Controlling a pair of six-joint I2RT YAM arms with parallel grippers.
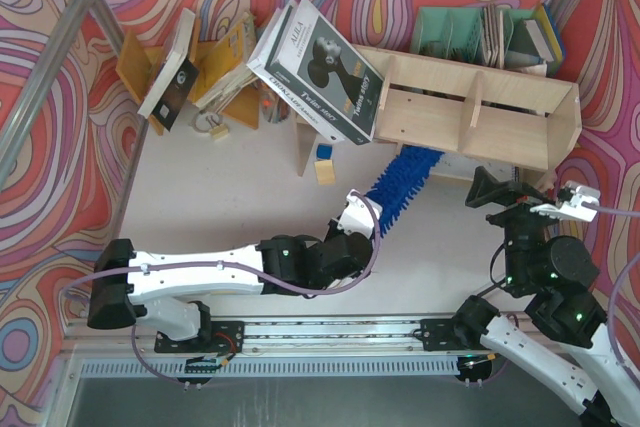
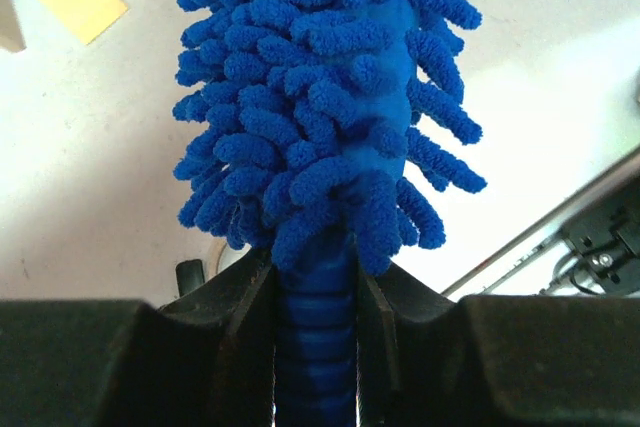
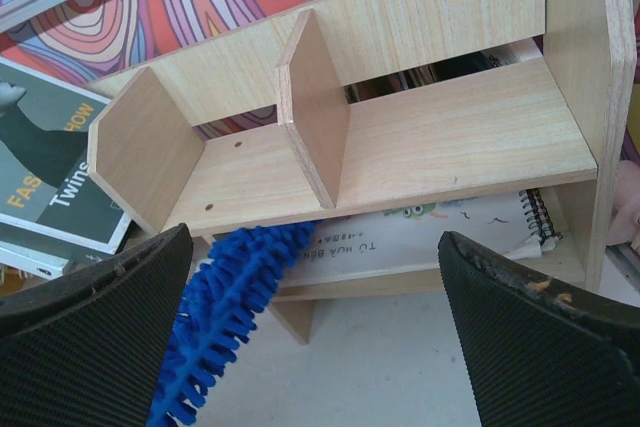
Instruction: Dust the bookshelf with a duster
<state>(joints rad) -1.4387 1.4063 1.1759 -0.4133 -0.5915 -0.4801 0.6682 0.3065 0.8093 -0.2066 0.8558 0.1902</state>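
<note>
One bright blue fluffy duster point(image 1: 405, 179). One pale plywood bookshelf point(image 1: 480, 112) with two open upper compartments; one spiral-bound notebook point(image 3: 430, 237) lies on its lower tier. One large grey-covered book point(image 1: 320, 72) leans at its left end.

White tabletop point(image 1: 230, 197), swirl-patterned red and purple walls point(image 1: 60, 147).

Duster's long axis runs diagonally: ribbed handle near, head pointing far-right, tip tucked under the upper tier.

Left gripper point(image 2: 318, 312) is clamped on the handle. Right gripper point(image 1: 495, 189) has its fingers wide apart, holding nothing, facing the shelf.
</note>
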